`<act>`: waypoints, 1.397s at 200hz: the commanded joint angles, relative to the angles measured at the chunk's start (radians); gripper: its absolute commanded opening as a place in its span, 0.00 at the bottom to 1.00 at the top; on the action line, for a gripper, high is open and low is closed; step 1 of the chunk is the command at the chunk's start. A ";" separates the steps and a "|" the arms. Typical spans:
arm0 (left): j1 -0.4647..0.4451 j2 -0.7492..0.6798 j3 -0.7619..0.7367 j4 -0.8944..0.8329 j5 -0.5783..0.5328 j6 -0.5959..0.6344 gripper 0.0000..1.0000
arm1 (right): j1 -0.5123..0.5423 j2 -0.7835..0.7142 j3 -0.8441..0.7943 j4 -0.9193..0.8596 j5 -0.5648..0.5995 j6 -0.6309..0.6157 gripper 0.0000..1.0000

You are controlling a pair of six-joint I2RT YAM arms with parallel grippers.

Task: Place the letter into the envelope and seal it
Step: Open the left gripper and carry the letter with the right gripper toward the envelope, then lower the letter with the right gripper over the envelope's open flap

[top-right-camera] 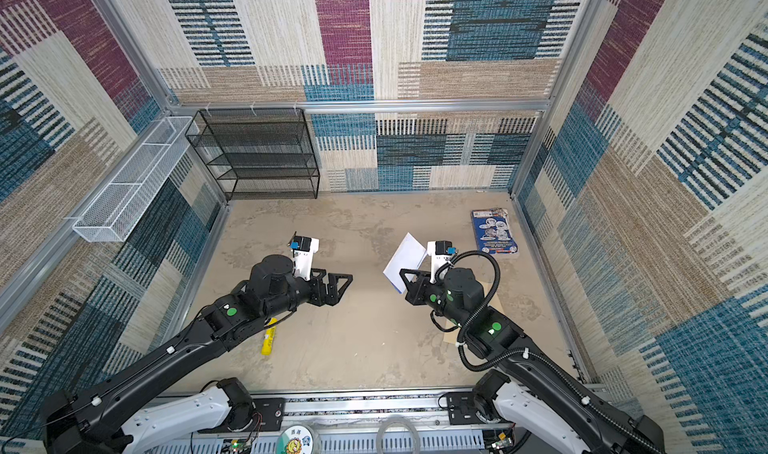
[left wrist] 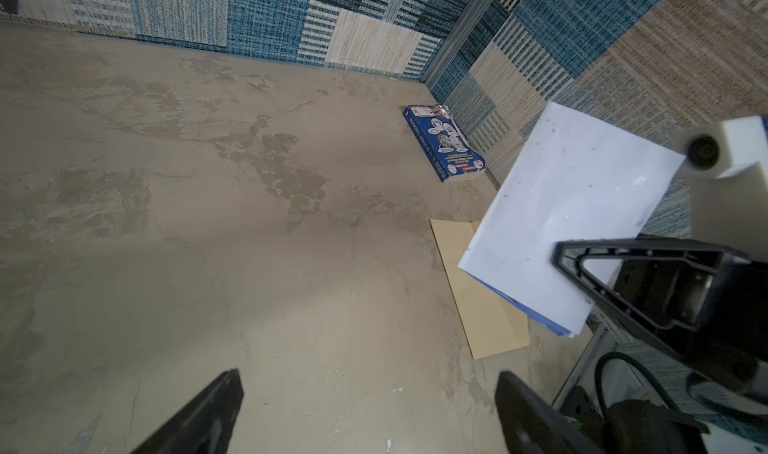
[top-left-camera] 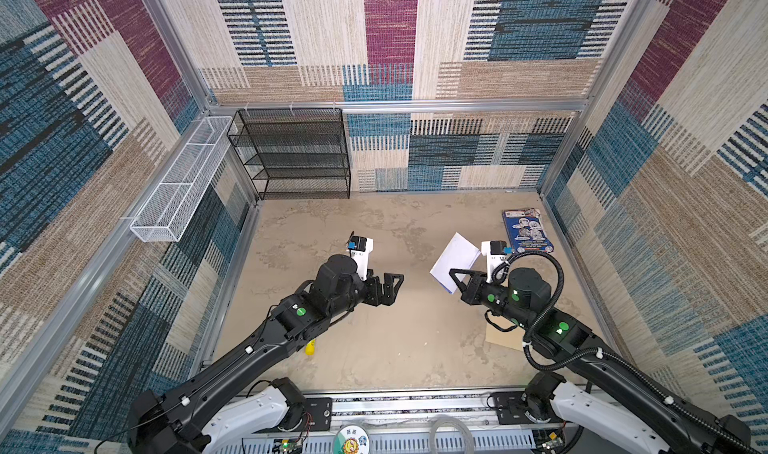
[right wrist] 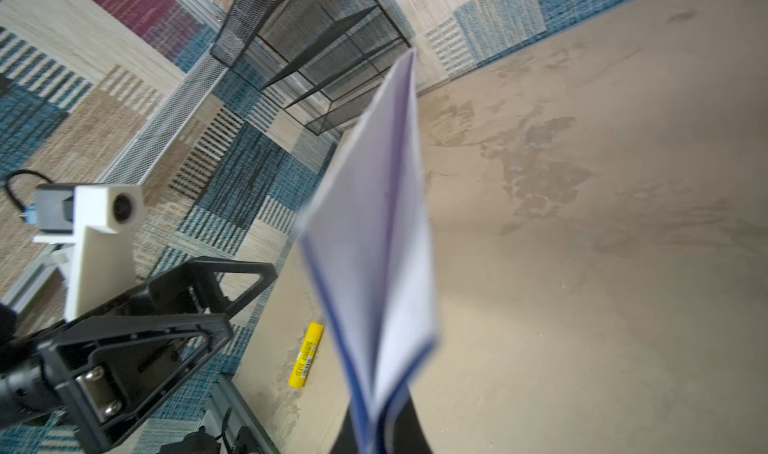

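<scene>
Right hand [top-left-camera: 454, 276] is clamped on the folded letter [top-left-camera: 455, 253], which stands at its 12 o'clock, lifted off the surface [top-left-camera: 374, 348]. The envelope [top-left-camera: 500, 337] lies flat at 5 o'clock, partly under that arm. Left hand [top-left-camera: 394, 286] stands open at 9 o'clock, well apart.

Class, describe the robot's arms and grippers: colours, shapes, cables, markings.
The left arm and right arm: black, white base links, round green markings. The left gripper and right gripper have black triangular open-frame fingers and white camera mounts. A black corrugated cable hose runs along the right arm.
</scene>
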 commanded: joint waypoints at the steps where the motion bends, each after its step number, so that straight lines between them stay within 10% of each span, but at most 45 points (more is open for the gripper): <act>1: 0.001 0.005 0.005 -0.022 -0.038 0.098 1.00 | -0.027 -0.020 0.002 -0.104 0.055 -0.032 0.00; 111: 0.001 0.012 -0.022 -0.038 -0.071 0.121 1.00 | -0.281 -0.017 -0.085 -0.173 0.191 -0.020 0.00; 207: -0.007 0.005 -0.055 0.002 -0.023 0.123 1.00 | -0.613 0.001 -0.257 -0.088 -0.059 0.036 0.00; 279: -0.010 -0.003 -0.060 0.006 -0.022 0.108 1.00 | -0.654 0.092 -0.389 0.019 -0.130 0.117 0.00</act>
